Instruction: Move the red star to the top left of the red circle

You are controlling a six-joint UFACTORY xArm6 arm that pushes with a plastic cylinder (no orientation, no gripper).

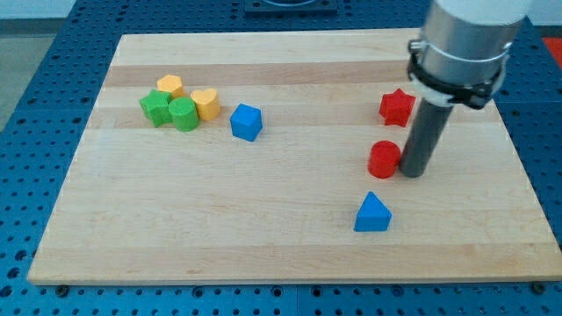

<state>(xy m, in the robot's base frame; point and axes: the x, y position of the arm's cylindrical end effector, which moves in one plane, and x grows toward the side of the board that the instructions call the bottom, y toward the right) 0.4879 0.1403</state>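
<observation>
The red star (397, 106) lies on the wooden board at the view's right, a little above and to the right of the red circle (384, 159). My tip (413, 172) stands just right of the red circle, close to or touching its right side, and below the red star. The rod rises from there to the arm's grey body at the view's top right.
A blue triangle (373, 213) lies below the red circle. A blue cube (247, 121) sits left of centre. At the upper left is a cluster: a green star (155, 107), a green cylinder (183, 114), a yellow hexagon (170, 86) and a yellow heart (206, 104).
</observation>
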